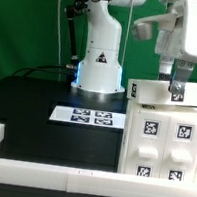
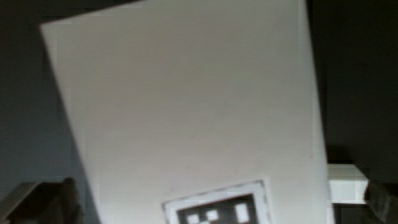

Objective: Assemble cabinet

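The white cabinet (image 1: 165, 136) stands at the exterior view's right, its front faces carrying several black-and-white tags. A white tagged block (image 1: 137, 91) lies across its top. My gripper (image 1: 175, 92) comes down from above, and its fingers are open at the cabinet's top edge. In the wrist view the tilted white block fills most of the picture, with one tag (image 2: 219, 205) near the jaws. The fingertips themselves show on either side of the block.
The marker board (image 1: 87, 116) lies flat on the black table in front of the robot base (image 1: 99, 61). A low white border rail (image 1: 37, 166) runs along the near edge and turns up at the exterior view's left.
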Tool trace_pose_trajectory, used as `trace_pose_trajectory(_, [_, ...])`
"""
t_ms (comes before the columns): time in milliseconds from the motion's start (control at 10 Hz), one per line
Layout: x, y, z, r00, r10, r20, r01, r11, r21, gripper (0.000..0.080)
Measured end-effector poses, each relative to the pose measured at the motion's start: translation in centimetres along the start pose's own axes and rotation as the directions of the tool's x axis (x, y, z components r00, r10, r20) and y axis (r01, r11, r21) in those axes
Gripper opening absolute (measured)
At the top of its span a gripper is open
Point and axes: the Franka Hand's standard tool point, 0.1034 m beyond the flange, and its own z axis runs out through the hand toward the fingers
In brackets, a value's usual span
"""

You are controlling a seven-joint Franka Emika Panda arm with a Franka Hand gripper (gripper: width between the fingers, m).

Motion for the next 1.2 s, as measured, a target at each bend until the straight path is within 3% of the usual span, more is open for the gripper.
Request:
trace_pose_trajectory(100, [0.0,-0.1,0.1,1.0,0.001,0.001,-0.001,1.0,0.003,0.068])
trace_pose_trajectory(200, [0.0,0.0,0.2,1.0,0.003,0.001,-0.003,1.0,0.004,0.068])
trace_pose_trajectory(300, [-0.1,0.0,0.2,1.0,0.004,0.001,-0.004,1.0,0.004,0.0558])
trace_pose_trajectory(700, [-0.2,0.0,0.2,0.999,0.051,0.001,-0.051,0.999,0.004,0.056])
trace_pose_trajectory(1200, [-1.0,-0.3,0.3,0.878,0.478,0.006,-0.478,0.878,0.031,0.056])
